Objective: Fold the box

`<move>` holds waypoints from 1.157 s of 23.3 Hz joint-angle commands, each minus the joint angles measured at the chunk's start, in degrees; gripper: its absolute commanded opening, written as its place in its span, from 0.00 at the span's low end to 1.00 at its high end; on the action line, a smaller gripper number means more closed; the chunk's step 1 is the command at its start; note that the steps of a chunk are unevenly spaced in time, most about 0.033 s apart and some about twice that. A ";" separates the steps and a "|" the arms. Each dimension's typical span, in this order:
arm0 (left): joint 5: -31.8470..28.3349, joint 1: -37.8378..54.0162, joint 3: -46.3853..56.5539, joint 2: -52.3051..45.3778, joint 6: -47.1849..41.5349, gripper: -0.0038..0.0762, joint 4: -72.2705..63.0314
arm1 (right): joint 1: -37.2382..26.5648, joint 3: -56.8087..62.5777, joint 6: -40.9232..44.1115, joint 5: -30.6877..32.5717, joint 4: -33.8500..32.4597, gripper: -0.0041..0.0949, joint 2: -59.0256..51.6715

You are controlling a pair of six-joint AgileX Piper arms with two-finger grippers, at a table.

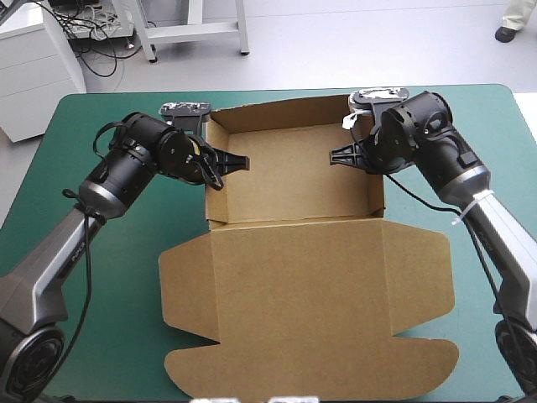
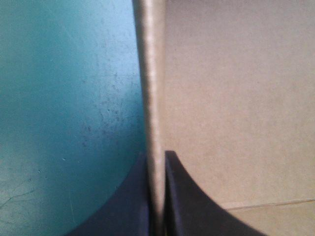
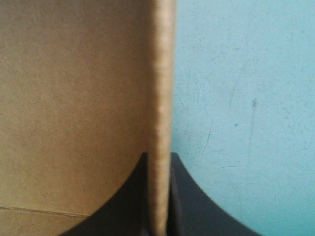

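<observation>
The brown box point(image 1: 294, 172) stands as an open tray at the table's far middle, walls raised. Its lid point(image 1: 310, 311) lies flat toward the near edge. My left gripper point(image 1: 220, 168) sits on the tray's left wall. In the left wrist view the black fingers point(image 2: 156, 160) are shut on that wall's top edge point(image 2: 150, 73), with the teal-green cover on one side and the tray floor on the other. My right gripper point(image 1: 361, 158) sits on the right wall. The right wrist view shows its fingers point(image 3: 158, 160) shut on that wall's edge point(image 3: 162, 73).
The teal-green cover point(image 1: 101, 277) lies bare on both sides of the box. The flat lid with its side flaps reaches almost to the table's near edge point(image 1: 126, 395).
</observation>
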 commanded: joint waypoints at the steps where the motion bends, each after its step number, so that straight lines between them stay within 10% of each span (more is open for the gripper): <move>1: 1.55 -0.23 -4.80 1.24 1.38 0.01 1.47 | -0.12 -2.01 -1.79 -2.54 0.37 0.02 -1.17; 8: 10.72 0.87 -16.13 12.10 2.16 0.01 2.83 | -4.93 -2.01 -5.78 -0.47 5.67 0.02 4.18; 27: 10.73 2.02 -18.82 23.07 12.30 0.02 1.62 | -9.16 -2.01 -13.65 -1.66 11.12 0.11 15.45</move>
